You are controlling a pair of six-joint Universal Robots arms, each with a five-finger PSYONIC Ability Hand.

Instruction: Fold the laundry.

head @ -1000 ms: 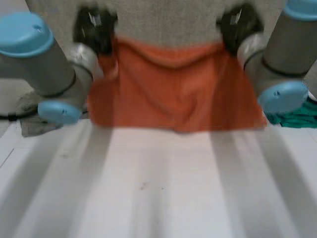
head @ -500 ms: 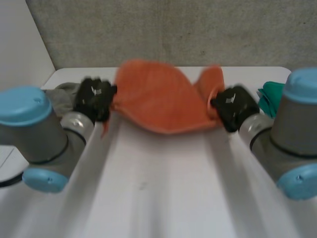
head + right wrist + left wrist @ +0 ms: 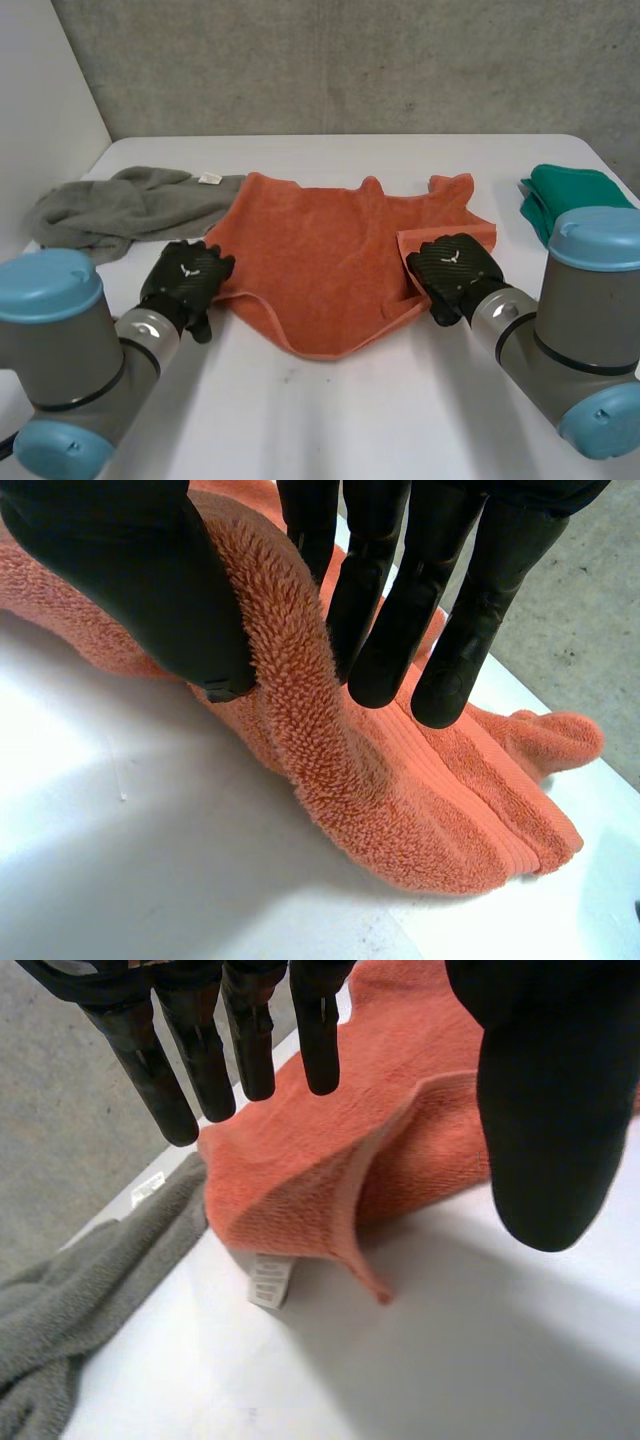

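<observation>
An orange towel (image 3: 335, 255) lies spread and rumpled on the white table (image 3: 330, 420). My left hand (image 3: 186, 280) rests at its near left corner. In the left wrist view that hand (image 3: 545, 1110) is open, its fingers straight and thumb apart, and the towel's corner (image 3: 330, 1160) with a white label (image 3: 268, 1280) lies loose below it. My right hand (image 3: 455, 272) is at the towel's near right edge. In the right wrist view its thumb (image 3: 130, 570) and fingers pinch a raised fold of the towel (image 3: 420, 780).
A grey cloth (image 3: 120, 205) lies bunched at the far left, touching the towel's left side and seen beyond the left hand's fingertips (image 3: 80, 1300). A folded green cloth (image 3: 565, 195) sits at the far right. A grey wall stands behind the table.
The towel, held up stretched between both hands, has come down and forward to lie on the table. The left hand has opened and let go of its corner; the right still holds.
</observation>
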